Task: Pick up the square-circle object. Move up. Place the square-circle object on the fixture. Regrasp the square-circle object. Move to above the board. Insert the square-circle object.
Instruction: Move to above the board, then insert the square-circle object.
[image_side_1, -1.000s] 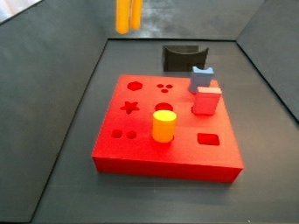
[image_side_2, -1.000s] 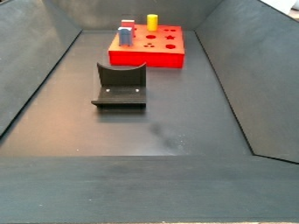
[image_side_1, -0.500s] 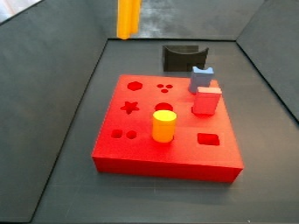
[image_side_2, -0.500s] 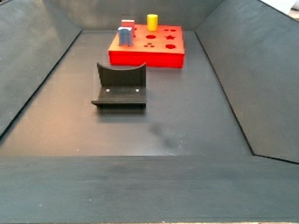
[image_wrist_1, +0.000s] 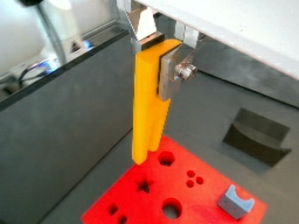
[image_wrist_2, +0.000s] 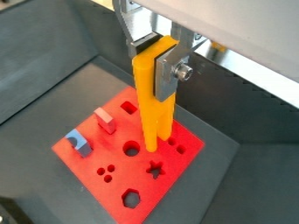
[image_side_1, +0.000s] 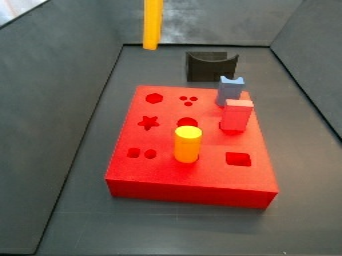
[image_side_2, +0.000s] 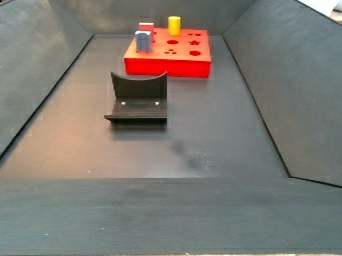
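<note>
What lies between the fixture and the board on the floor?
Only bare dark floor separates the fixture from the board, seen in a side view. The gripper holds the peg above.

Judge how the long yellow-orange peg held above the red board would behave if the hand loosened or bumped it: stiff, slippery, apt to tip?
The square-circle object hangs straight from the hand, so it is probably stiff. Its faces look smooth, so it may slip. Gripped only near its top above the board, a bump would likely swing it.

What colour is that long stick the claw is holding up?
Yellow-orange. The square-circle object, gripped by the claw above the red board, shows best in a wrist view.
</note>
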